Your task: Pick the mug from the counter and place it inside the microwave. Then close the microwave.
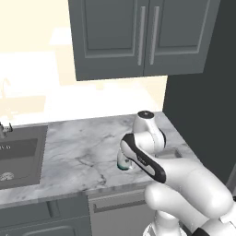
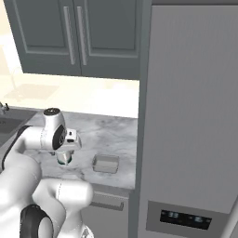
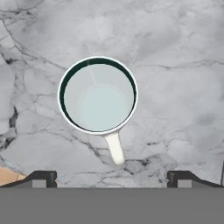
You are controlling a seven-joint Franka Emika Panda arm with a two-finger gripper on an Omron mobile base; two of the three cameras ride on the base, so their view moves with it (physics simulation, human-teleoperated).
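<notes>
Gripper spread wide, empty, hovering over countertop. Mug upright at 12 o'clock, handle toward 6.

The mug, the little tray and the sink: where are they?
mug (image 3: 98, 98): hand view, inside bottom.
tray (image 2: 106, 164): right base view, its shallow floor.
sink (image 1: 20, 159): left base view, basin floor.
</notes>
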